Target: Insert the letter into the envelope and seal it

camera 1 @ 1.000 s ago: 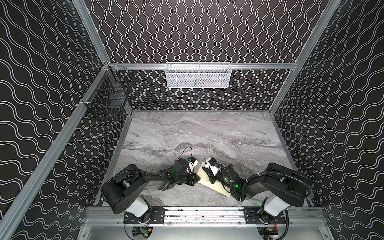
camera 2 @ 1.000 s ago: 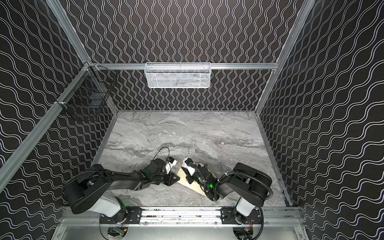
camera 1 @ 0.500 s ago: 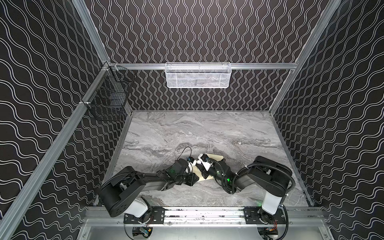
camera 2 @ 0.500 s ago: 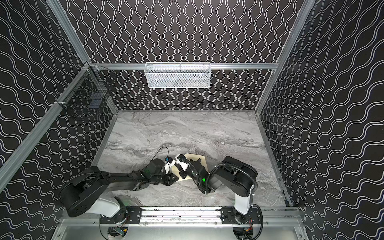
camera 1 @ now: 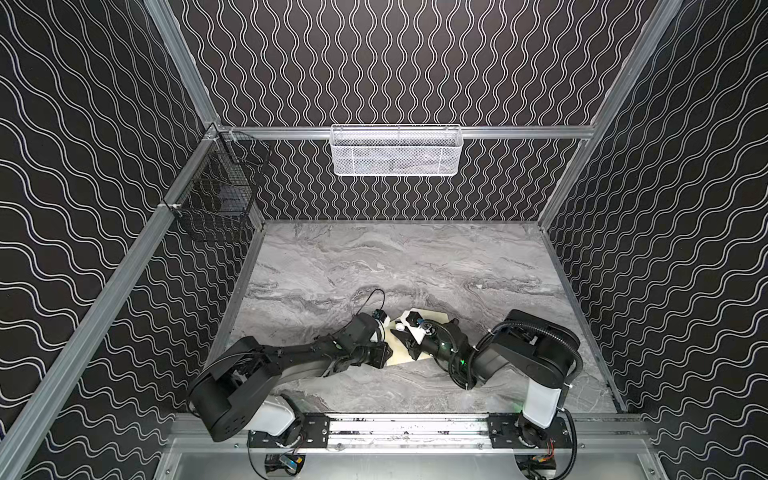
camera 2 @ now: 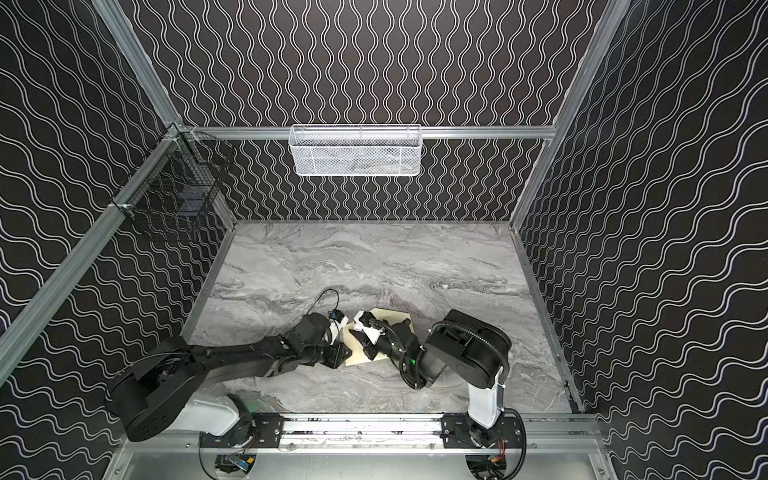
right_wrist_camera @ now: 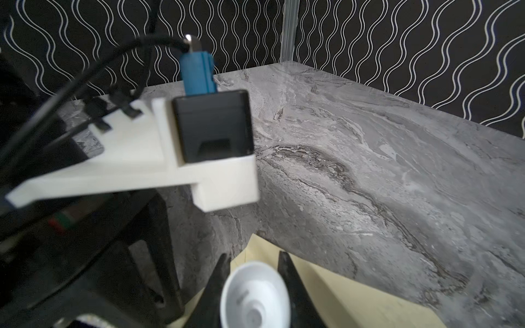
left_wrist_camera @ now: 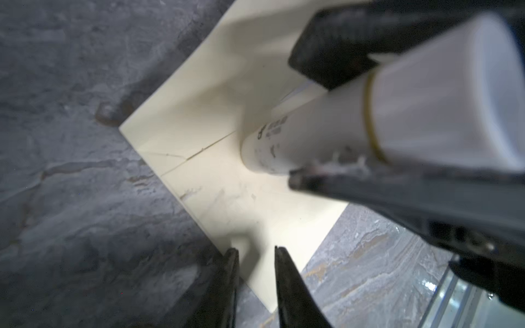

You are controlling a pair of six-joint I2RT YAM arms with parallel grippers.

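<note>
The cream envelope (camera 1: pixel 434 316) (camera 2: pixel 386 313) lies flat on the marble table near the front middle, mostly covered by both arms. My right gripper (camera 1: pixel 400 329) (right_wrist_camera: pixel 252 255) is shut on a white cylindrical stick (left_wrist_camera: pixel 341 127) (right_wrist_camera: pixel 255 292), and the stick's end rests on the envelope (left_wrist_camera: pixel 213 176) beside a seam. My left gripper (camera 1: pixel 386 353) (left_wrist_camera: pixel 254 249) sits low at the envelope's near-left edge. Its jaws stand slightly apart, with the envelope's edge showing in the gap and nothing gripped. The letter is hidden from every view.
A white mesh basket (camera 1: pixel 395 149) hangs on the back rail and a black wire basket (camera 1: pixel 220 199) on the left wall. The left arm's white camera mount (right_wrist_camera: pixel 213 127) sits close in front of the right gripper. Patterned walls close in three sides.
My right gripper has swung left and farther back over the envelope, carrying the stick. The left gripper's jaws have parted a little while staying at the envelope's edge.
</note>
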